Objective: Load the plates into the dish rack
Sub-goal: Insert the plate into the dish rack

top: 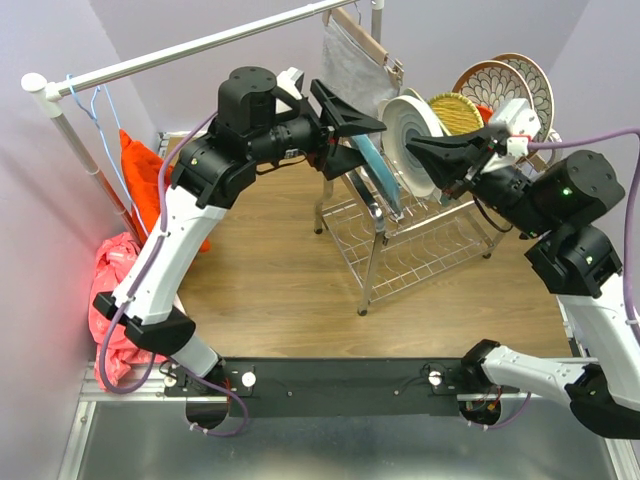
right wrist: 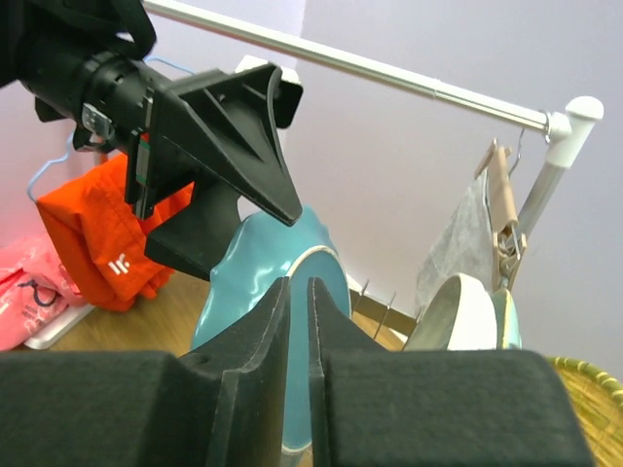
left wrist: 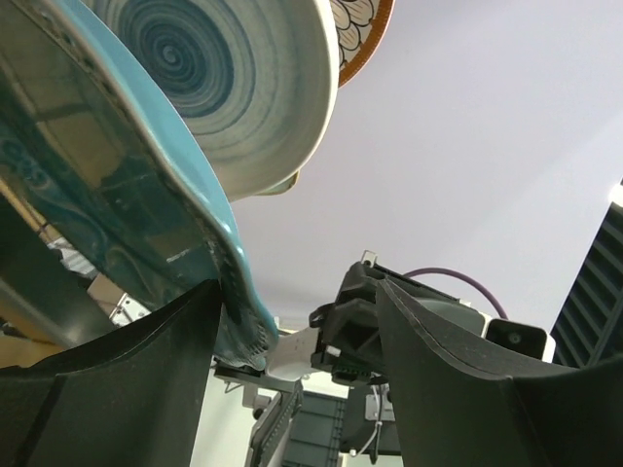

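The left claw point(left wrist: 297, 292) is spread wide, straddling the top rim of the teal plate point(left wrist: 127, 224). The scalloped edge rests against one finger point(left wrist: 117, 379), and there is open space between the plate and the other finger.

The teal plate stands on edge in the dish rack point(top: 420, 250), directly below this claw. Just past it, on the side away from the left arm, stands the white plate with the grey-blue swirl point(top: 408, 130), also upright in the rack.

The right claw point(right wrist: 299, 287) comes in from the opposite side, facing the left one. Its fingers are almost pressed together, with only a thin slit between them. Its tips are right at the white plate and point at the teal plate straight ahead. The pictures do not show whether it is nipping a rim or only touching one.

Behind the right claw, further along the rack, more plates stand in a row. The yellow woven plate point(top: 455, 110) is nearest, and two brown-rimmed floral plates point(top: 495, 85) are behind it. The rack stands on the wooden counter point(top: 270, 270), below and between the two claws.

Above and behind the left claw, a grey cloth point(top: 352, 60) hangs on a hanger from a white rail point(top: 200, 45). An orange garment point(top: 140, 170) hangs well off to that arm's outer side.
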`<action>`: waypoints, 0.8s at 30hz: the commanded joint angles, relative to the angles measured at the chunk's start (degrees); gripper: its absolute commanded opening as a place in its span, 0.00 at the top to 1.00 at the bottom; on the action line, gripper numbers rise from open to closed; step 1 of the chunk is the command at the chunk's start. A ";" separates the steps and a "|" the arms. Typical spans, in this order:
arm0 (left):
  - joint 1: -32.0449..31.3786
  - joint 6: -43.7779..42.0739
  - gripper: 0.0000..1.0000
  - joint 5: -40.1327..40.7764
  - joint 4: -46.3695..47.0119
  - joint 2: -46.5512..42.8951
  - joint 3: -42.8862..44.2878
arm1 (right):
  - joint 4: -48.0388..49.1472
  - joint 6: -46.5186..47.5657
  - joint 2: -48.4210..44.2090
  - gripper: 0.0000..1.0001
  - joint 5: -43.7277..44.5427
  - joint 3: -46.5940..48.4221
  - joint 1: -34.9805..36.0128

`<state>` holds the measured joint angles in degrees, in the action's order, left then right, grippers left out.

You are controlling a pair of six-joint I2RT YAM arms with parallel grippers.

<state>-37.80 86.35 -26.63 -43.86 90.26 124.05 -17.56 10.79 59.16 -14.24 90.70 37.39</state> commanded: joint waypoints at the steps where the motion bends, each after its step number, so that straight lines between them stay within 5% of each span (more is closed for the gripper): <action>1: 0.27 -1.18 0.27 0.35 -0.09 -3.86 -1.18 | 2.00 -0.76 -1.24 0.77 -2.72 0.80 -0.12; 24: 0.27 -3.11 0.27 2.99 -2.46 -10.71 -7.77 | 2.01 -0.94 -4.05 0.37 -0.35 0.97 -0.12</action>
<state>-37.47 85.30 -24.99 -45.67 81.69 116.49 -16.34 10.07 55.99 -15.70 90.70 37.39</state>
